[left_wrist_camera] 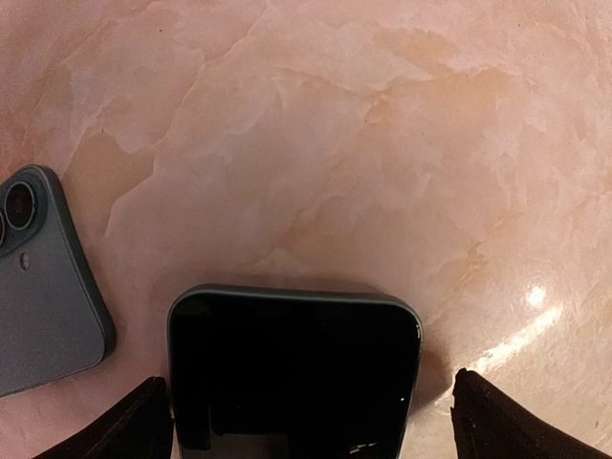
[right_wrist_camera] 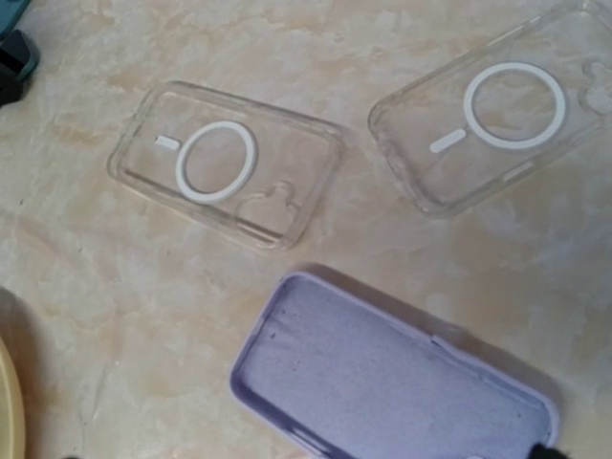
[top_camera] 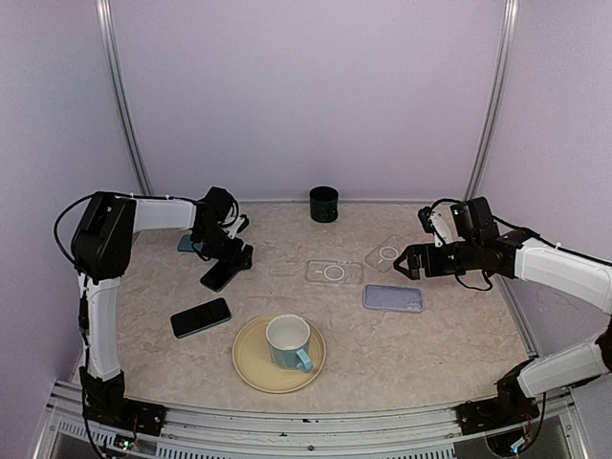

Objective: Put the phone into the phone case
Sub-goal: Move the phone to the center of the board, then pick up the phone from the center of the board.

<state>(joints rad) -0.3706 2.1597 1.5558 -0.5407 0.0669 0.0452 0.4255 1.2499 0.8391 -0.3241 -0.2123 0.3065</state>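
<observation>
You're looking at a robot lab booth, plain lilac walls [top_camera: 306, 96] closing you in, metal poles [top_camera: 122, 96] in the corners, marbled counter [top_camera: 430, 335], aluminium rail [top_camera: 316, 418] along its near edge.

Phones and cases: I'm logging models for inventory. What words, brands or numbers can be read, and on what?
None readable.
The black phone has a dark, blank screen.
The clear cases bear only white rings, no lettering.
The lilac case is plain.
The mug and dark cup show no print.

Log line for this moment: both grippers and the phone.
left gripper open, straddling black phone | right gripper open, empty, beside clear case | phone not yet in any case
</observation>
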